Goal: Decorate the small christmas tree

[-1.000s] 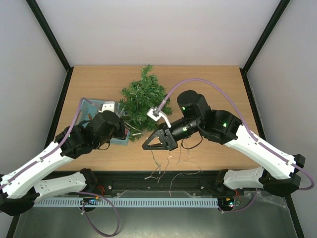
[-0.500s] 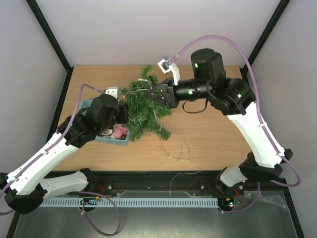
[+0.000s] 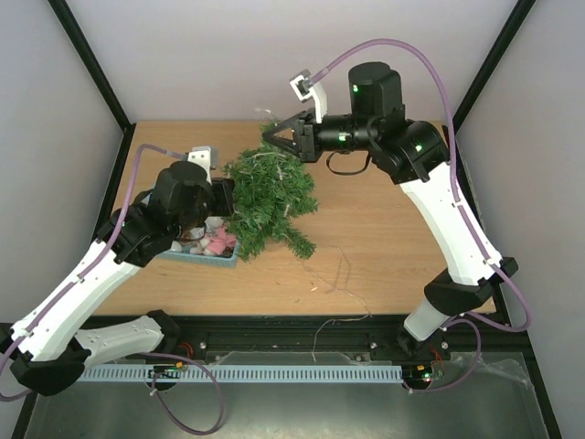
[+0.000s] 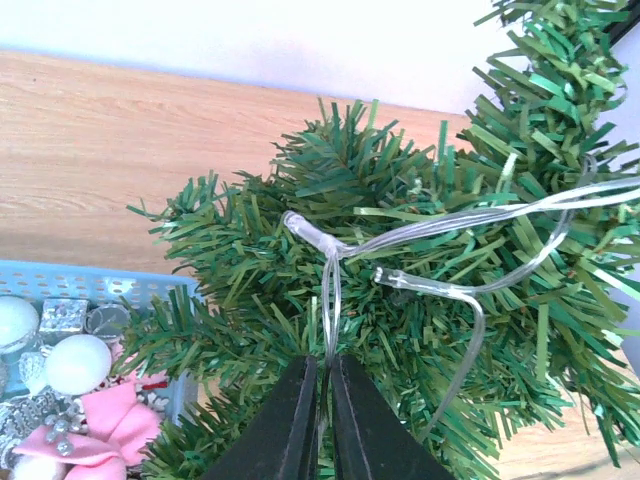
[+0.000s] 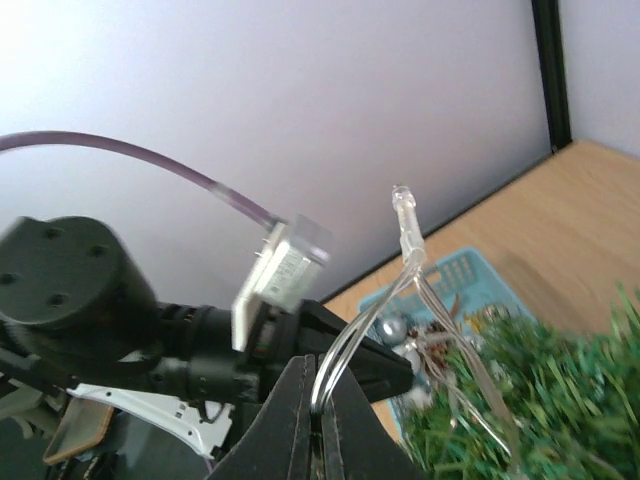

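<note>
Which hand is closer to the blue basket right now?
Left. The left hand pinches the light string at the tree's edge, right beside the basket; the right hand holds the string up over the tree's far side.

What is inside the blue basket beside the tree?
It holds white balls, a pink bow and small silver pieces. The tree covers one end of the basket; what lies there is hidden.
</note>
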You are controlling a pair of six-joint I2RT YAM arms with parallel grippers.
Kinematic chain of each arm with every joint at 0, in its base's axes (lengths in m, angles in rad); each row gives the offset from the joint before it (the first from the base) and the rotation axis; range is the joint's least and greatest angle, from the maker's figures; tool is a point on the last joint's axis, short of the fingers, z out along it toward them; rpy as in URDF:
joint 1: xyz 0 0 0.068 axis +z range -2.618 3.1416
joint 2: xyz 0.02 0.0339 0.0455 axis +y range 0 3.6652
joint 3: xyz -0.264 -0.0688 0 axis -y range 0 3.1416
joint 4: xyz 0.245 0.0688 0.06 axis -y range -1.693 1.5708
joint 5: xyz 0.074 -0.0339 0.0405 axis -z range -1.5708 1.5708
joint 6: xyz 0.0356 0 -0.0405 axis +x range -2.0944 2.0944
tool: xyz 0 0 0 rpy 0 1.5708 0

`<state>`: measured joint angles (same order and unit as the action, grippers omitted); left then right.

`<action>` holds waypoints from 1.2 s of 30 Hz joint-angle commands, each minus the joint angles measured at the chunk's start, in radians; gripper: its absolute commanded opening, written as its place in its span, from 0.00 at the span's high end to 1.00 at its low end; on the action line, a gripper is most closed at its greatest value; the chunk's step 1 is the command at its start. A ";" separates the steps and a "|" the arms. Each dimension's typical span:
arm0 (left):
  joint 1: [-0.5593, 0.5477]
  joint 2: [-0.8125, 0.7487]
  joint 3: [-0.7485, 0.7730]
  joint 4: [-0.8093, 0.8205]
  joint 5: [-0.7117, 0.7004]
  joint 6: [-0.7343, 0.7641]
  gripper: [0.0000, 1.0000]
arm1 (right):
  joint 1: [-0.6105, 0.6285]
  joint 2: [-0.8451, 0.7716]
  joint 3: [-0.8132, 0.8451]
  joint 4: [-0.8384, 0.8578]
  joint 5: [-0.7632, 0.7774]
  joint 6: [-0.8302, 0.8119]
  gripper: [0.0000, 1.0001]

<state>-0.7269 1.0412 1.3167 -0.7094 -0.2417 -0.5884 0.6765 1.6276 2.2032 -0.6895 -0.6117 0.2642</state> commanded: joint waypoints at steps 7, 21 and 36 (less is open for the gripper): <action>0.035 -0.009 -0.021 0.041 -0.021 0.016 0.94 | -0.077 0.029 0.081 0.238 -0.195 0.012 0.99; 0.166 0.048 -0.007 0.138 0.008 0.041 0.95 | -0.265 0.190 0.078 0.387 -0.401 0.238 0.99; 0.258 0.193 -0.067 0.268 0.144 0.050 0.98 | -0.376 0.092 -0.296 0.390 -0.480 0.270 0.99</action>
<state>-0.4797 1.2259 1.2766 -0.4835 -0.1345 -0.5503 0.2970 1.8160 2.0281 -0.3088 -1.0386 0.5396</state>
